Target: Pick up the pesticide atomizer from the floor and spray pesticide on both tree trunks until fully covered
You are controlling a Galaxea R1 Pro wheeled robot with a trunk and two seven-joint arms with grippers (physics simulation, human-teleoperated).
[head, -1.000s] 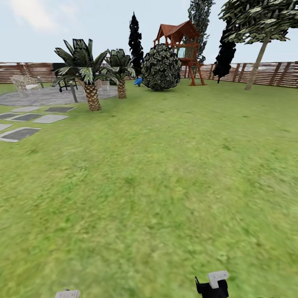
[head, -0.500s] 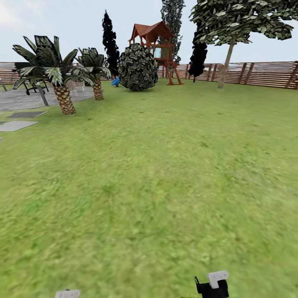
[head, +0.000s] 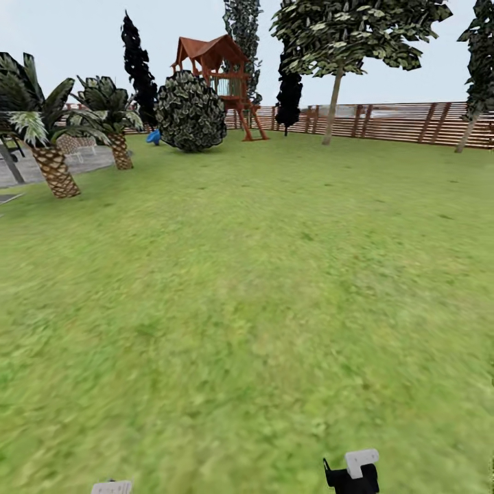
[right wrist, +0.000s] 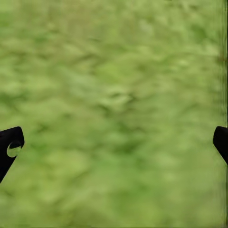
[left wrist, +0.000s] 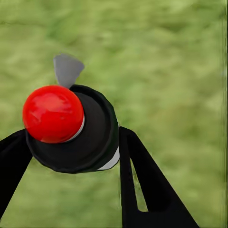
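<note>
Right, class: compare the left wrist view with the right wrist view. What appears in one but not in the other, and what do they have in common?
In the left wrist view, the left gripper holds the pesticide atomizer, a black bottle with a red top, between its black fingers. In the right wrist view, the right gripper is spread wide, its fingers at opposite edges with nothing between them. Both views look down on blurred green grass.
</note>
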